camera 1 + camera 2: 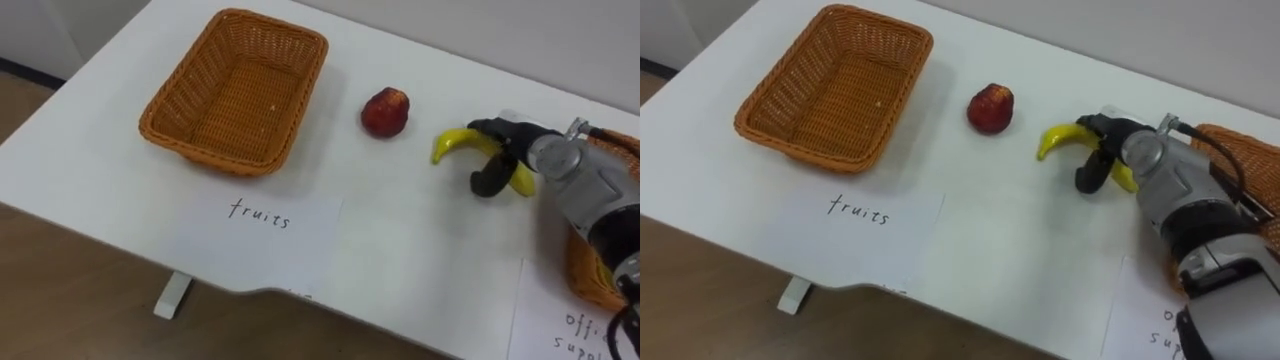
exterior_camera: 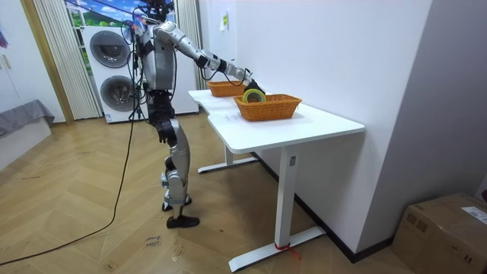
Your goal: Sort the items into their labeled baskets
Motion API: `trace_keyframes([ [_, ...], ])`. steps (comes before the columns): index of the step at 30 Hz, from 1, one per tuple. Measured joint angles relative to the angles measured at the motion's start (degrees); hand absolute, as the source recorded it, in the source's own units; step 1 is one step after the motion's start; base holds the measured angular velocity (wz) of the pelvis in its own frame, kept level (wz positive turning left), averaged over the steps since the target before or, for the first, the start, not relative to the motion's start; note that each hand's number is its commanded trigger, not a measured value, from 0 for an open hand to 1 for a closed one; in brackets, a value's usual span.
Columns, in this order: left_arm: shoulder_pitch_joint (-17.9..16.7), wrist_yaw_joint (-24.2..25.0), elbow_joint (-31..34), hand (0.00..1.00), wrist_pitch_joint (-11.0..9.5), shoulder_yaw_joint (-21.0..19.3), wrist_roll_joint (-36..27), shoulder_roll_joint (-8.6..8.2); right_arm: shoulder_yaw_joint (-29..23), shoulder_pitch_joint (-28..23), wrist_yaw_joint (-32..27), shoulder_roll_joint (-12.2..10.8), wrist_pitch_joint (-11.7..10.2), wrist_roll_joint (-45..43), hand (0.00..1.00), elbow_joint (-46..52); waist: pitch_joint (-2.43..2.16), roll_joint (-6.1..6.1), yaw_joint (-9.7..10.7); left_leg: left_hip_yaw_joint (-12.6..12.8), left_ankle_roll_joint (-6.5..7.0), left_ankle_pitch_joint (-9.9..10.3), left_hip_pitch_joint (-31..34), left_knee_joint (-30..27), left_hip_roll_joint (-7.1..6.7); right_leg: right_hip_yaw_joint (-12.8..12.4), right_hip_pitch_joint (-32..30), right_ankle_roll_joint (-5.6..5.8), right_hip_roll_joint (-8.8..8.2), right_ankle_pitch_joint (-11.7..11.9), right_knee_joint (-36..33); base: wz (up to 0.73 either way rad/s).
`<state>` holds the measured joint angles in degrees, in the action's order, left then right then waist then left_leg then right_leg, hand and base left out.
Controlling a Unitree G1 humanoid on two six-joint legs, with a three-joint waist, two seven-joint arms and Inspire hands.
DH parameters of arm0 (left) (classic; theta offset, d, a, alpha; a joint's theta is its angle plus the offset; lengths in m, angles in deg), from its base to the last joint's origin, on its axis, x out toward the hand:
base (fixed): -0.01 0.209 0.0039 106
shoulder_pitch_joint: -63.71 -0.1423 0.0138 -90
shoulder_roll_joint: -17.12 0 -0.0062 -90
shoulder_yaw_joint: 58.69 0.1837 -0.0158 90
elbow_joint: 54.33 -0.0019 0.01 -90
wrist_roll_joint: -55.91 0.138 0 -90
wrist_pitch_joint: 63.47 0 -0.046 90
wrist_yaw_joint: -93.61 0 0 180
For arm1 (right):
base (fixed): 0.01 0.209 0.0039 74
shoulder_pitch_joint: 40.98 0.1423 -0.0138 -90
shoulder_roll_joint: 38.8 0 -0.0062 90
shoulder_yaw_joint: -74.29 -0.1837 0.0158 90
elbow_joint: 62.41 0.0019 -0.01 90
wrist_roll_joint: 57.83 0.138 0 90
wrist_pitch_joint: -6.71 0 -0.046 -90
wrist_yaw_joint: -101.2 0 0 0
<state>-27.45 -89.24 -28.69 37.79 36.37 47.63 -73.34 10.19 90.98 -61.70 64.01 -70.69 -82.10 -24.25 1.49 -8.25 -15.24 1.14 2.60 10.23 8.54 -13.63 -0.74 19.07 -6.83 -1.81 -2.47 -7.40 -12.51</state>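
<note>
White table (image 1: pixel 420 250) is under the banana (image 1: pixel 452 142), its long axis near nine-to-three o'clock. The right hand (image 1: pixel 512 140) is open over its middle. Fruit basket (image 1: pixel 205 150) lies toward ten o'clock, beyond the apple (image 1: pixel 385 112).

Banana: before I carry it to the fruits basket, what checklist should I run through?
1. Grip: the right hand has its fingers still open astride the banana: not ok yet.
2. Banana clear of the table: cannot tell, since it lies low over the surface.
3. Room in the fruits basket: it is empty: ok.
4. Straight path to the basket: the red fruit lies between the banana and the basket: not ok for a low sweep. It is probably better to lift over it.
5. Right target: the paper label reading fruits lies in front of that basket: ok.
</note>
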Motion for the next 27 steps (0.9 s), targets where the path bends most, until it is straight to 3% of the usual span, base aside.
trace_keyframes([
  [14,0.39,-0.03,0.23,0.0,-0.57,0.02,-0.01,0.03,-0.03,-0.07,0.59,0.0,0.0,-3.09,0.0,-1.72,0.09,-0.58,-1.04,-1.53,-0.51,-0.88,0.35,0.0,-0.04,1.49,-0.02,-0.41,0.0,0.25,-0.04,0.05],
  [15,0.38,-0.07,0.24,0.0,-0.69,0.01,-0.01,0.03,-0.03,-0.07,0.61,0.01,0.0,-3.09,0.11,-1.71,0.05,-0.64,-1.06,-1.52,-0.5,-0.91,0.36,0.0,-0.04,1.49,-0.06,-0.43,-0.01,0.26,-0.05,0.0],
  [16,0.35,-0.09,0.24,0.0,-0.84,0.01,-0.01,0.04,-0.03,-0.07,0.63,0.01,0.0,-3.09,0.28,-1.7,0.04,-0.67,-1.06,-1.51,-0.51,-0.92,0.36,0.0,-0.04,1.49,-0.07,-0.43,-0.01,0.26,-0.06,0.0],
  [17,0.35,-0.11,0.27,0.0,-1.01,0.01,-0.01,0.04,-0.03,-0.07,0.76,0.01,0.0,-3.09,0.58,-1.69,0.04,-0.71,-1.06,-1.51,-0.51,-0.92,0.36,0.0,-0.04,1.49,-0.07,-0.43,-0.02,0.26,-0.06,0.0],
  [18,0.35,-0.11,0.29,0.0,-1.17,0.01,-0.01,0.04,-0.03,-0.07,0.96,0.01,0.0,-3.15,0.74,-1.71,-0.04,-0.84,-1.07,-1.49,-0.51,-0.92,0.33,0.0,-0.04,1.49,-0.06,-0.44,-0.02,0.26,-0.06,0.0],
  [19,0.34,-0.11,0.3,0.0,-1.32,0.01,0.0,0.05,-0.03,-0.07,1.01,0.01,0.01,-3.31,1.0,-1.7,-0.12,-0.97,-1.08,-1.52,-0.51,-0.92,0.32,-0.01,-0.05,1.51,-0.01,-0.44,-0.01,0.27,-0.06,0.0],
  [27,0.45,-0.26,0.32,0.0,-1.57,0.02,-0.04,0.18,-0.07,-0.06,-2.03,1.01,0.85,-5.82,1.0,-1.04,-0.16,-1.34,-2.12,-1.7,-0.5,-0.92,-0.23,0.04,-0.04,1.7,0.75,-0.43,0.08,0.26,0.37,0.01],
])
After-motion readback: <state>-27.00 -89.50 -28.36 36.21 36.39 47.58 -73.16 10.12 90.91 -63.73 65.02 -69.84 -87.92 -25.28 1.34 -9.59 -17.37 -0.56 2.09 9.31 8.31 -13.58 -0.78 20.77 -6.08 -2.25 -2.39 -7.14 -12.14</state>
